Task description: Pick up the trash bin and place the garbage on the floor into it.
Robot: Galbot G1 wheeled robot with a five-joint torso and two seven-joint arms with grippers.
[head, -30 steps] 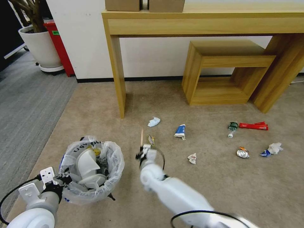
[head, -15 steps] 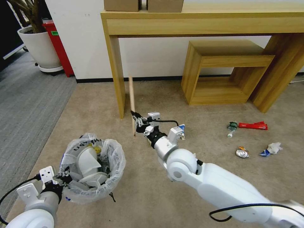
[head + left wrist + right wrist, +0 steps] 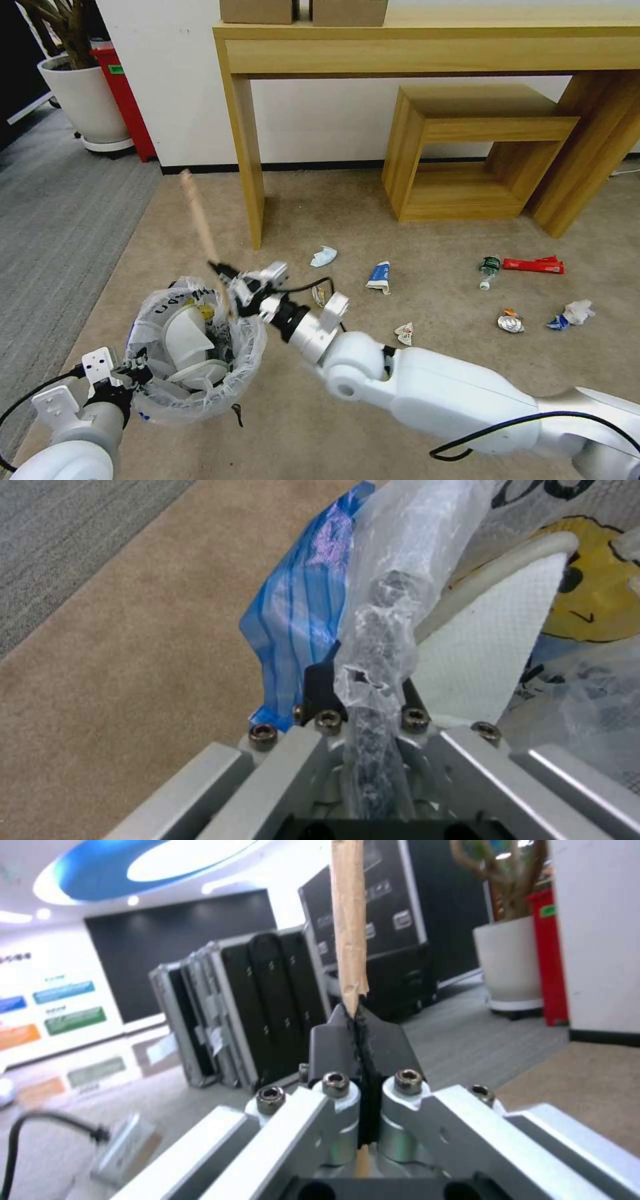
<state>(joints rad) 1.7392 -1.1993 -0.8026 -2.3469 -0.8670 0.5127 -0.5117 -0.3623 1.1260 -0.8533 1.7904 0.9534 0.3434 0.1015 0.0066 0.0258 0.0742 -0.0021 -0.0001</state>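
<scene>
- Right gripper (image 3: 223, 272) clamped on a wooden stick (image 3: 200, 223), pinched near its lower part, poised just above the 2 o'clock rim of the trash bin (image 3: 193, 350).
- Stick tilted, upper end leaning toward 11 o'clock, lower tip dipping just inside the bin's mouth.
- Same grip seen from the right wrist: black fingertips (image 3: 333, 1040) pressed together on the stick (image 3: 349, 920), which rises straight out between them.
- Left gripper (image 3: 137, 373) at the bin's 8 o'clock rim, pinched onto the rim and its crinkly plastic bag.
- From the left wrist: fingers (image 3: 322, 680) squeezed on the bag-covered rim of the bin (image 3: 380, 645), blue plastic beside it.
- Bin at about 8 o'clock in the head view, above the beige carpet (image 3: 320, 427), already holding white slippers (image 3: 183, 340).
- Scattered on the carpet: white crumpled paper (image 3: 324, 256) at 12 o'clock of the right forearm; blue-white wrapper (image 3: 380, 277) at 1 o'clock; small white scrap (image 3: 404, 333) near the elbow.
- Farther toward 3 o'clock: green bottle (image 3: 489, 269) just left of a long red packet (image 3: 533, 265), a crushed can (image 3: 511, 322), more white paper (image 3: 573, 313).
</scene>
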